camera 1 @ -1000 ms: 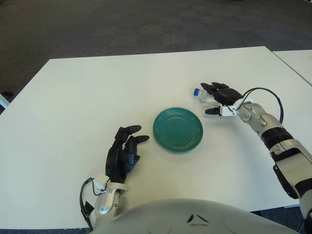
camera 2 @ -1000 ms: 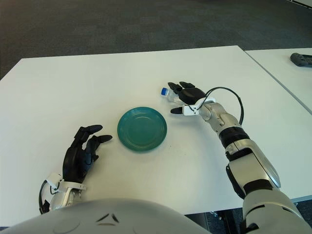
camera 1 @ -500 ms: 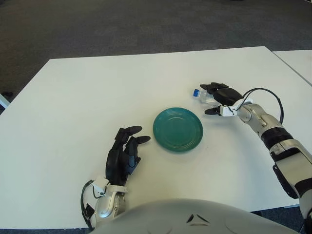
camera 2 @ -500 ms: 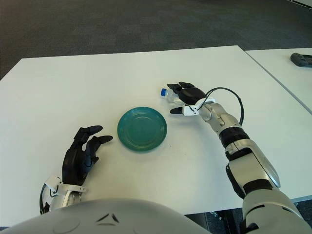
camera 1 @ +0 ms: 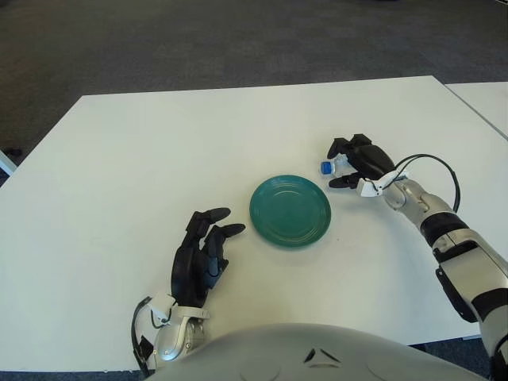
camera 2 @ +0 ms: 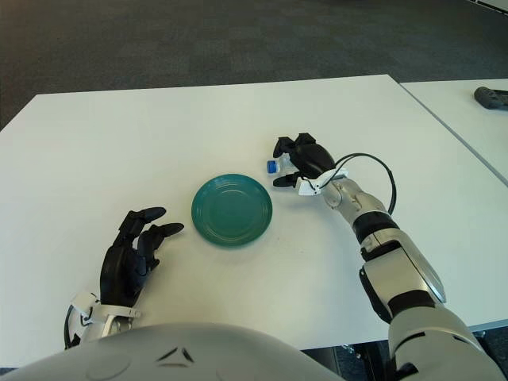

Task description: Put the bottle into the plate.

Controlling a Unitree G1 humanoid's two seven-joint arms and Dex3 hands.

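Fingers of the right hand point(camera 1: 359, 161) now clamp the bottle point(camera 1: 331, 167), drawn nearer the plate point(camera 1: 290, 210).

A broad white rectangular table point(camera 1: 159, 151) carries a round dark-green plate point(camera 1: 290, 210) — just right of the table's middle.

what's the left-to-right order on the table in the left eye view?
left hand → green plate → bottle, blue cap toward the plate → right hand, fingers closed on the bottle
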